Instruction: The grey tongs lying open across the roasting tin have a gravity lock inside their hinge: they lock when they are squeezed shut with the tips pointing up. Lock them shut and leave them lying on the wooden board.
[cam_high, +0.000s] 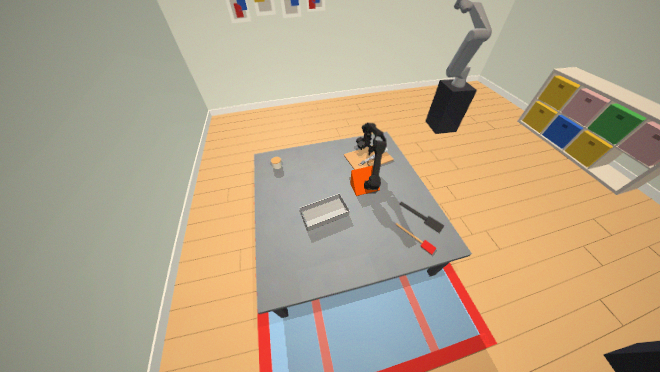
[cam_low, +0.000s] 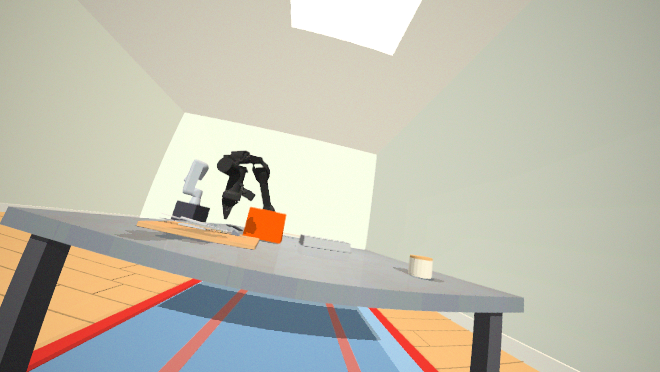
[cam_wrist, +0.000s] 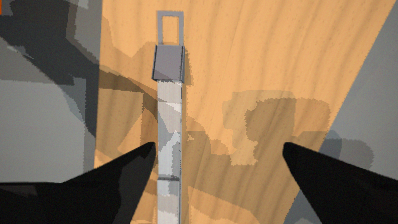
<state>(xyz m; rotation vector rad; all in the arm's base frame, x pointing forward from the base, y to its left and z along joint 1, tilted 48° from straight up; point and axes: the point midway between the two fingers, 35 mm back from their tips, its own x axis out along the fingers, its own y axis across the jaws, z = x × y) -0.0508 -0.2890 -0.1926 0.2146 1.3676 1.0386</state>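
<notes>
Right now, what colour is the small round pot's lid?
Orange-tan; the top view shows it best.

Arm (cam_high: 378, 159) (cam_low: 265, 188): black throughout, slim links, bulkier rounded joints. Faint grey sheen along some edges. Foot (cam_high: 372, 183) black too, low and rounded, with boxy, flat-sided block (cam_high: 359, 182) (cam_low: 266, 226) in bright orange at it. Tool (cam_high: 359, 145) (cam_low: 226, 217) (cam_wrist: 218, 148) matt black; fingers broad at root, tapered to narrow, blunt tips, sides smooth, slightly greyer where light fell. Cables, screws, markings too small to tell.
</notes>
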